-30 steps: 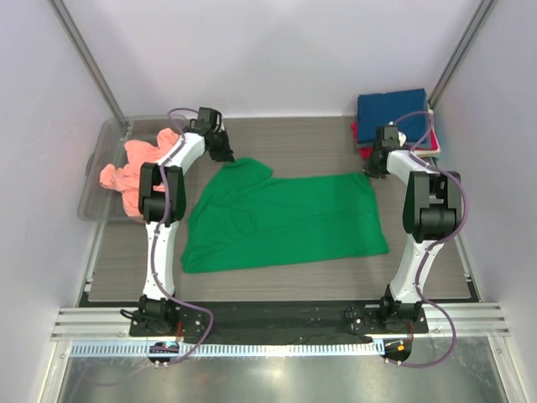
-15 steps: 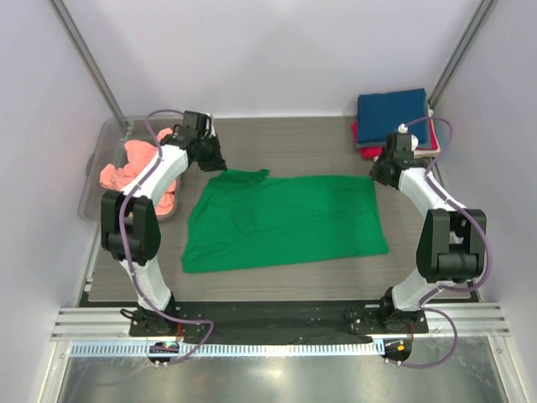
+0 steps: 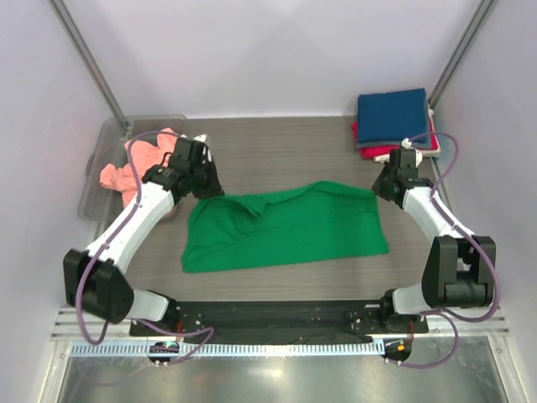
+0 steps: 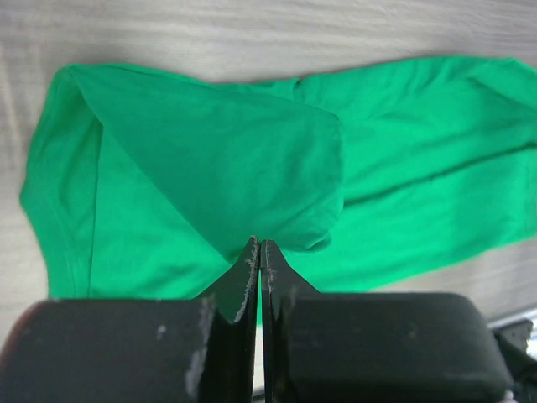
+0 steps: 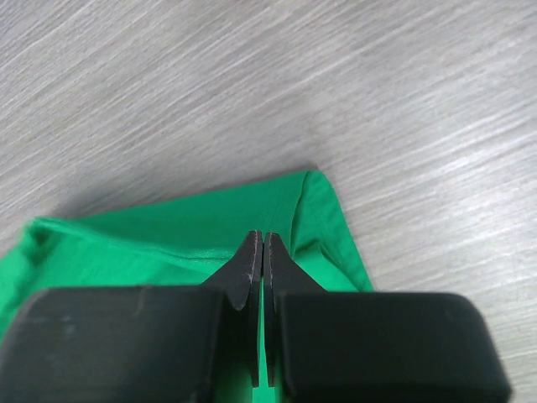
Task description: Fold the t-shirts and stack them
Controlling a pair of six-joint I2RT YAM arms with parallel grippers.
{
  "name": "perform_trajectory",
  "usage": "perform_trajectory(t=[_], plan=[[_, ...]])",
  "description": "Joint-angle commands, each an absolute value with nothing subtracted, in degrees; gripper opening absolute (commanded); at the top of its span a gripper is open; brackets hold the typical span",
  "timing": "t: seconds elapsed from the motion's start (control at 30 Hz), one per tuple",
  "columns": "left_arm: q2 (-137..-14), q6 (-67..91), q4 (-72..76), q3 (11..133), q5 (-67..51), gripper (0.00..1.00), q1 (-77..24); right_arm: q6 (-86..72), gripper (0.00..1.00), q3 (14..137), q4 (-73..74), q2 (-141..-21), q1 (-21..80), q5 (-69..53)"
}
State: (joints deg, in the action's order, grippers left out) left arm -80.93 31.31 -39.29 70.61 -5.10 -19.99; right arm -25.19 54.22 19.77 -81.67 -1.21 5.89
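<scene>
Because a fold goes straight only when both ends of an edge travel together, the top view has the left gripper (image 3: pixel 205 181) at the far-left corner of the bright green cotton t-shirt (image 3: pixel 289 228) and the right gripper (image 3: pixel 383 183) at its far-right corner. Each has its fingers clamped on a pinch of cloth. The shirt lies spread across the grey wood-grain table (image 3: pixel 285 147), its far edge raised and rumpled between the two grippers. I read that as the lengthwise fold toward the near hem. Left of the green shirt, a crumpled salmon-pink cotton t-shirt (image 3: pixel 126 170) spills over the clear plastic bin (image 3: pixel 94 189), probably next in line. Beyond the shirt's far-right corner sits the stack of folded tees: navy blue (image 3: pixel 393 107) on top, red (image 3: pixel 362 144) beneath, cream-white (image 3: pixel 424 144) peeking out. This one presumably ends up there.

In the left wrist view, the left gripper's (image 4: pixel 258 252) black fingers meet with no gap. A flap of the green shirt (image 4: pixel 210 159) is doubled over its body and rises to their tips, which suggests a firm pinch.

In the right wrist view, the right gripper (image 5: pixel 259 243) is likewise pressed together. The shirt's corner (image 5: pixel 210 222) lifts off the table toward it, taut enough to suggest it is held.
</scene>
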Motion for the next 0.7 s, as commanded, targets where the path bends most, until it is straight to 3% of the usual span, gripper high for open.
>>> perform_trajectory(t=[0.0,0.53,0.57,0.6,0.63,0.67], plan=[[-75.0,33.4,-42.4,66.8,-3.6,0.00,-21.1,-25.4,0.01,52.2,18.7,-77.9,-1.1,7.2],[-51.2,38.3,-52.0,51.3,-2.2,0.04,-22.5,-29.5,0.01,43.7,18.9,-74.6,-6.0,10.1],[-51.1,38.0,-52.7,51.2,-3.5,0.09,-22.5,-29.4,0.15,43.9,18.9,-76.0,-5.9,9.5],[-51.0,37.8,-53.2,51.0,-4.0,0.29,-22.5,-29.4,0.28,44.1,19.0,-76.7,-6.0,8.7],[-51.1,37.8,-53.7,50.7,-4.2,0.36,-22.4,-29.3,0.59,44.1,19.0,-77.2,-6.0,7.7],[-51.1,37.6,-54.7,50.5,-4.4,0.41,-22.5,-29.4,0.71,44.0,19.0,-77.4,-6.0,7.9]])
